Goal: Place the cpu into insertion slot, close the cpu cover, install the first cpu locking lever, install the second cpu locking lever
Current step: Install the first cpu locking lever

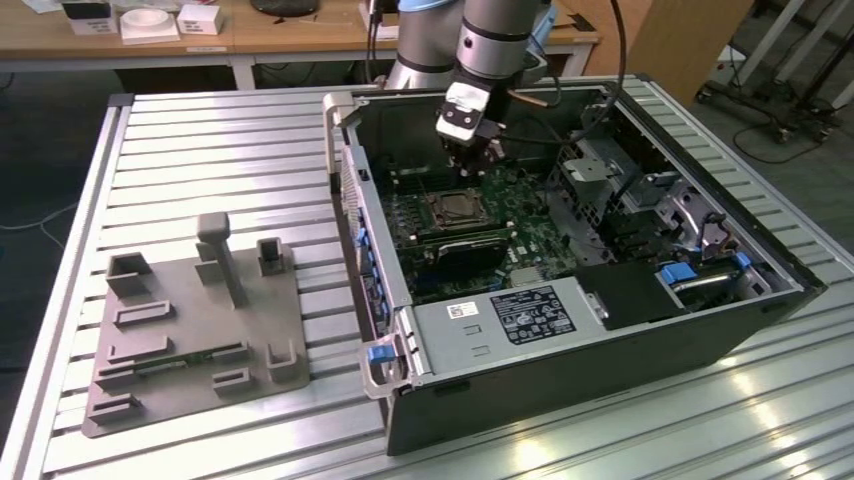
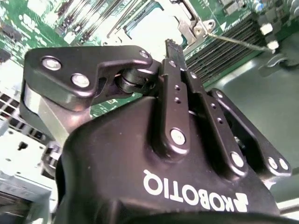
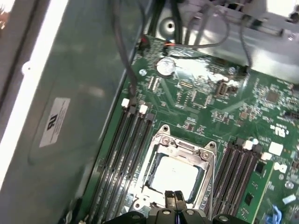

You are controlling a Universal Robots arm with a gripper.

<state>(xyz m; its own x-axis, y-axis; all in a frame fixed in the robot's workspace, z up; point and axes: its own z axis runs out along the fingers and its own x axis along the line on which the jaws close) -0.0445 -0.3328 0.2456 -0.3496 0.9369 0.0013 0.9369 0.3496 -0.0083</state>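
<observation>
Cpu (image 3: 174,179) beneath downward-pointing pincer (image 3: 174,195) (closed)

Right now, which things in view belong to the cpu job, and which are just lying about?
Job: cpu, seated in the insertion slot; cpu cover; gripper, shut, above them.
Lying about: grey fixture tray; memory slots; coin battery; black-labelled grey box.
</observation>
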